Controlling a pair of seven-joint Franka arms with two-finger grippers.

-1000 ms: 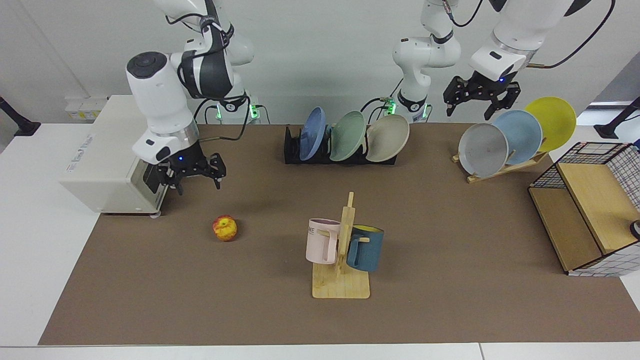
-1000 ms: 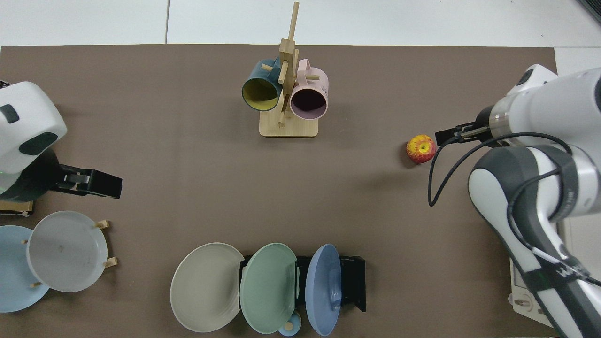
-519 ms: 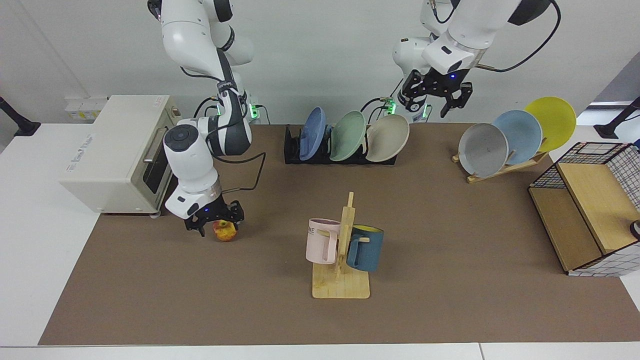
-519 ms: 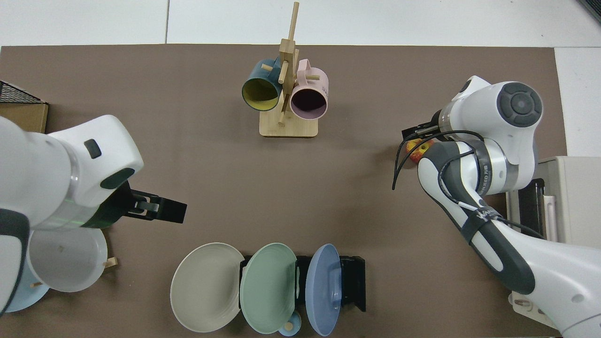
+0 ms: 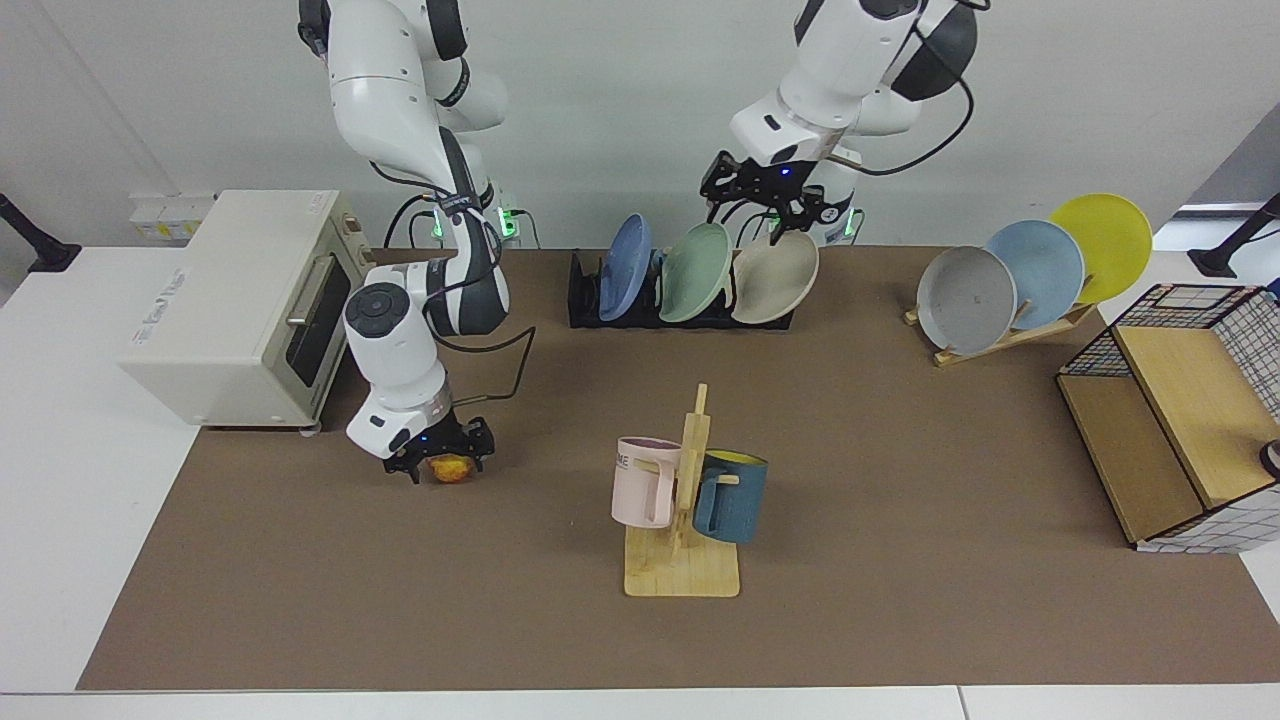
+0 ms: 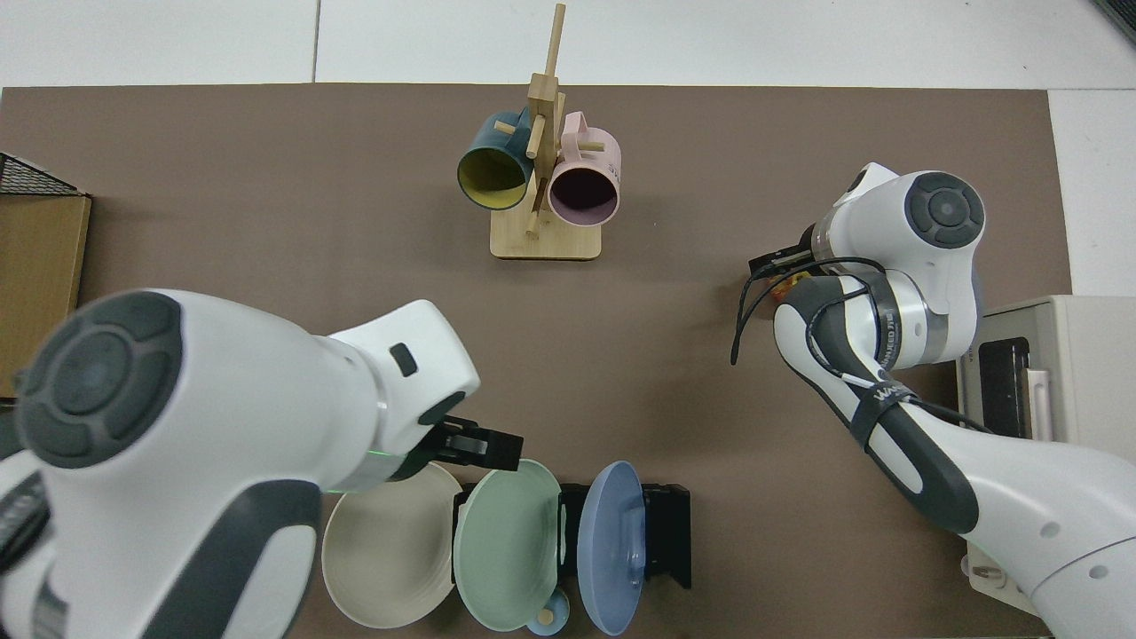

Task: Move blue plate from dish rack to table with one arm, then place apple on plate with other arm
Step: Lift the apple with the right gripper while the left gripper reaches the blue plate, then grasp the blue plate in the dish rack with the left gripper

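Left gripper [image 5: 765, 195]: hangs just above the dish rack [image 5: 585, 300], over the green plate [image 5: 693, 272] and the beige plate [image 5: 775, 277]; its fingers are spread and hold nothing, touching no plate that I can see.
Right gripper [image 5: 440, 462]: low over the table [image 5: 900, 480], well in front of the dish rack and off toward the toaster oven [image 5: 240, 310]; its fingers straddle the apple [image 5: 452, 468], but whether they already press on it I cannot tell.
Blue plate [image 5: 623, 266]: stands upright in the dish rack, at the end slot nearest the toaster oven, beside the green plate; not yet lifted.
Apple: on the table between the right gripper's fingers, mostly hidden by the gripper in the top view.
Step in hand: judging by this, the first step, taking the blue plate out of the dish rack, is only in its approach, while the other arm has already gone to the apple.
Next move: the left gripper seems to need to shift along the dish rack past the green plate to the blue plate's rim, close on it and lift it clear without knocking its neighbour.
Other things: a mug stand [image 5: 683, 520] with two mugs stands in front of the dish rack, toward the camera.
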